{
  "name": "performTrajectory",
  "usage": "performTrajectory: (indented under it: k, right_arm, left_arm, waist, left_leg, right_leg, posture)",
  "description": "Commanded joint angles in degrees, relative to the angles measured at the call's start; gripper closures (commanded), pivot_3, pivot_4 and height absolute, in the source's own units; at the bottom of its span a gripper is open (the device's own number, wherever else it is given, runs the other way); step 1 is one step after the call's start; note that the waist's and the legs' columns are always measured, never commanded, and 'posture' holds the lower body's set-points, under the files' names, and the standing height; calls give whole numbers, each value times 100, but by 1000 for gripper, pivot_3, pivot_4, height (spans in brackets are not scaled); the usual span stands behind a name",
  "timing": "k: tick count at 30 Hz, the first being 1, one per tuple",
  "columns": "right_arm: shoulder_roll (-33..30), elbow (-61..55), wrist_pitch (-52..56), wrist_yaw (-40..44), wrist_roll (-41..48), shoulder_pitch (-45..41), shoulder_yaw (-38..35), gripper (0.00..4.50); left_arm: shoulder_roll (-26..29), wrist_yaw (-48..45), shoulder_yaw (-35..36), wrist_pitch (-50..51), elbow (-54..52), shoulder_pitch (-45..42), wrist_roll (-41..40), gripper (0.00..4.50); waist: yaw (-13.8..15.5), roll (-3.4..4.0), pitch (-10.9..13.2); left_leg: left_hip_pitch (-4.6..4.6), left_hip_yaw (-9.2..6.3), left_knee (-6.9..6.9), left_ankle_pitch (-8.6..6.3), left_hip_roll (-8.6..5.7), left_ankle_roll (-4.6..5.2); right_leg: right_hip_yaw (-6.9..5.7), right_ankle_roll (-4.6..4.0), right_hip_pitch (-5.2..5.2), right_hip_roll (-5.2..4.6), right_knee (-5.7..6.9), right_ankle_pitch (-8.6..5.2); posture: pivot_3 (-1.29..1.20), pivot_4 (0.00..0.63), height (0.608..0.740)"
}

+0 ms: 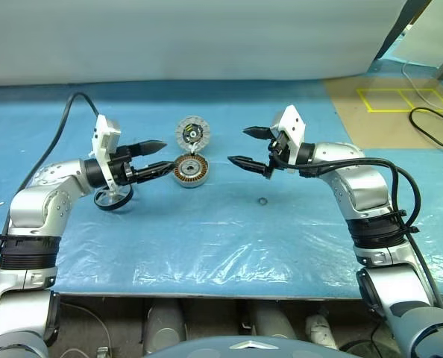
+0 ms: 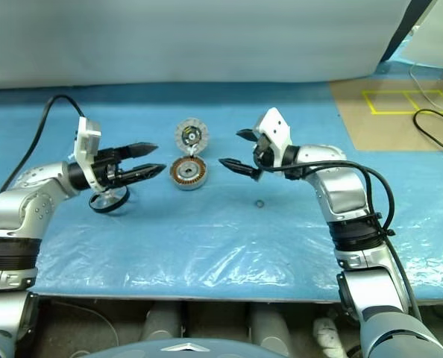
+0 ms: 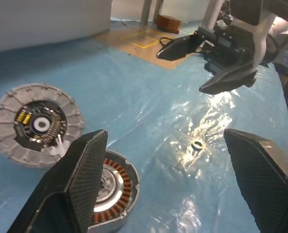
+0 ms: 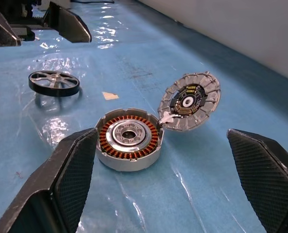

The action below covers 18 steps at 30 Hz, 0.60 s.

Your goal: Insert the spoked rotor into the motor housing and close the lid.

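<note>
Hovering above the bench [image 1: 221,246], your left gripper [image 1: 159,157] has its fingers spread and empty, pointing toward the middle of the blue plastic sheet. Your right gripper [image 1: 247,146] faces it from the other side, also spread wide with nothing between its fingers. Between the two you have the motor housing [image 4: 128,139], lying flat with its copper windings and pale hub showing. Its lid [image 4: 190,101] is swung up and open on the hinge at the far side, ribbed inner face and dark centre turned toward you. You'll find the spoked rotor [image 4: 54,82] lying on the sheet beneath your left arm, apart from the housing. A tiny loose ring [image 1: 262,201] sits on the sheet near your right gripper.
</note>
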Motion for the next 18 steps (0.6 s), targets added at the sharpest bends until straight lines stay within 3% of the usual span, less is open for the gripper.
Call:
performTrajectory:
  k: [1, 9, 18]
  right_arm:
    - [-103, -188, -174, 136, 12, -30, 92, 0]
    - [-48, 801, -1093, 962, -855, -1059, 1295, 0]
    - [930, 3736, -1641, 2272, -1416, -3204, 2035, 0]
  left_arm:
    - [166, -89, 78, -33, -249, 111, 12, 467]
    - [283, -62, 152, -195, -383, 498, 175, 467]
    - [210, 181, 239, -473, -914, 1415, 354, 467]
  waist:
    - [0, 0, 0]
    - [-17, 0, 3]
    - [-27, -10, 7]
  left_leg:
    - [0, 0, 0, 0, 0, 0]
    - [4, 1, 2, 0, 2, 0]
    - [-43, 2, 4, 0, 12, 1]
  right_leg:
    - [0, 0, 0, 0, 0, 0]
    - [-3, -3, 0, -1, 2, -1]
    - [-18, -25, -47, 0, 19, -9]
  posture:
    - [0, 150, 740]
    - [0, 150, 740]
    - [0, 150, 740]
